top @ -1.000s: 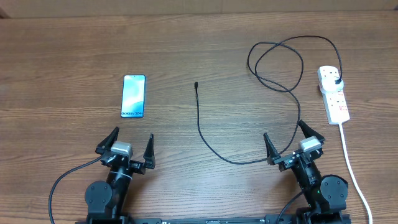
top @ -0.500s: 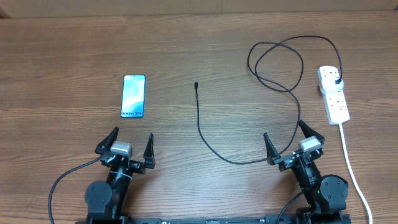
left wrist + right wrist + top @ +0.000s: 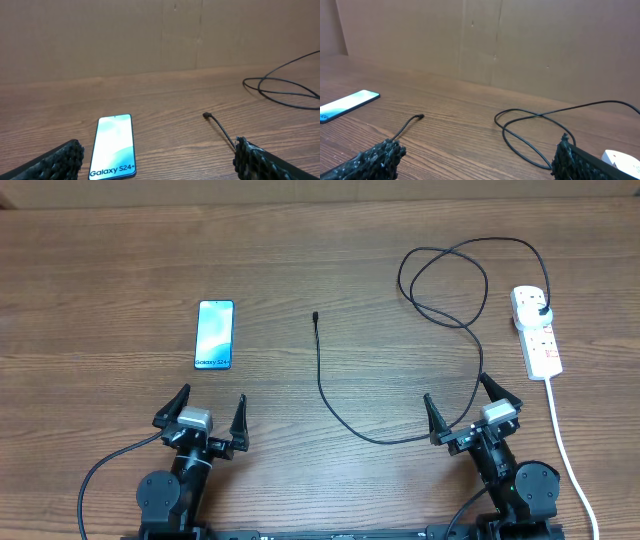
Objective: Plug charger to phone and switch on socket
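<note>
The phone [image 3: 215, 334] lies flat left of centre, light-blue screen up, its "Galaxy S24+" text toward me; it also shows in the left wrist view [image 3: 114, 146] and the right wrist view [image 3: 345, 105]. The charger's thin black cable [image 3: 325, 385] runs from its connector tip [image 3: 314, 315] down, across to the right and loops up to a black plug [image 3: 541, 309] seated in the white socket [image 3: 537, 332]. My left gripper [image 3: 211, 407] stands open below the phone, holding nothing. My right gripper [image 3: 461, 400] is open too, raised well above the cable near the front edge.
The socket's white cord [image 3: 566, 450] trails down the right side past my right arm. A brown cardboard wall [image 3: 160, 35] closes off the far side of the wooden table [image 3: 120, 260]. The cable's loops [image 3: 535, 135] lie ahead of my right gripper.
</note>
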Tool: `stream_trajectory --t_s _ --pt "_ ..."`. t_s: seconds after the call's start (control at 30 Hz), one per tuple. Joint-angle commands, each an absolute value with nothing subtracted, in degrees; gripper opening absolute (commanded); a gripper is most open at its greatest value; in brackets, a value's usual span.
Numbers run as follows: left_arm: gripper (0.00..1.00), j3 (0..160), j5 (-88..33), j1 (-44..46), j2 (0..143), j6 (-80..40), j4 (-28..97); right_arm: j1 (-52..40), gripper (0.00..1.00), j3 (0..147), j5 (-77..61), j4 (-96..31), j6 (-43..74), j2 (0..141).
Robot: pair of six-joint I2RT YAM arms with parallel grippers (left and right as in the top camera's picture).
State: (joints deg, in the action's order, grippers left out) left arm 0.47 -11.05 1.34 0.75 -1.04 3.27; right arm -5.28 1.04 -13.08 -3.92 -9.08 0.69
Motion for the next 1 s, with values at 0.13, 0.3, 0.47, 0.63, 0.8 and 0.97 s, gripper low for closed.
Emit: stream_trajectory --t_s 0.13,0.3,0.47,0.63,0.8,0.97 --pt "1.0 1.0 -11.7 0.8 0.3 -0.2 3.4 -5.1 1.0 0.4 -12.7 -3.6 -9.3 0.2" --pt "1.0 3.4 -12.6 0.8 1.3 -0.2 3.7 -5.1 1.0 0.4 -12.7 -3.6 -9.3 0.2" --pt "1.0 8.1 -13.2 0.8 6.1 -0.1 5.2 -5.1 1.0 0.4 -12.7 -3.6 -9.3 0.2" --pt "1.0 14.2 -13.6 0.8 14.3 0.1 5.4 -5.1 1.0 0.4 -12.7 -3.6 -9.3 0.2" --pt "1.0 21.2 -15.4 0.8 24.0 0.3 6.3 -5.1 1.0 0.4 -12.7 -3.6 -9.3 0.2" --pt "1.0 30.1 -16.4 0.8 34.1 0.8 10.5 -5.1 1.0 0.4 -12.7 -3.6 -9.3 0.2"
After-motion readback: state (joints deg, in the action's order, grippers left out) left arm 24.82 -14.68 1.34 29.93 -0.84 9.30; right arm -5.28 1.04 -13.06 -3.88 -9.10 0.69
